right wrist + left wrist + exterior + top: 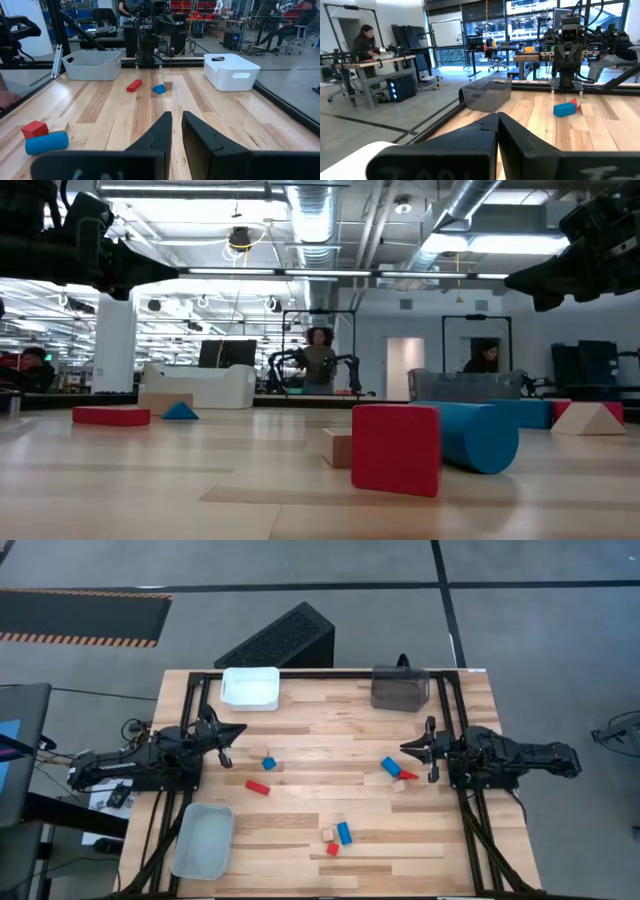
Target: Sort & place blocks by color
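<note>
Small blocks lie flat on the wooden table (pixel 300 740). A blue block (pixel 269 762) and a red bar (pixel 258 787) sit left of centre. A blue block (pixel 390 766), a red one (pixel 407 775) and a wooden one (pixel 399 785) sit right of centre. A wooden block (pixel 327 835), a blue cylinder (pixel 344 832) and a red cube (pixel 332 849) lie near the front. My left gripper (pixel 228 740) hovers shut at the left edge, pointing level across the table. My right gripper (pixel 418 752) hovers at the right edge, its fingers (pixel 162 125) a narrow gap apart with nothing between them.
A white bin (pixel 250 688) stands at the far left and a dark tinted bin (pixel 400 687) at the far right. A grey bin (pixel 203 840) sits at the near left. Black frame rails (pixel 470 830) run along the table's sides. People work in the room beyond.
</note>
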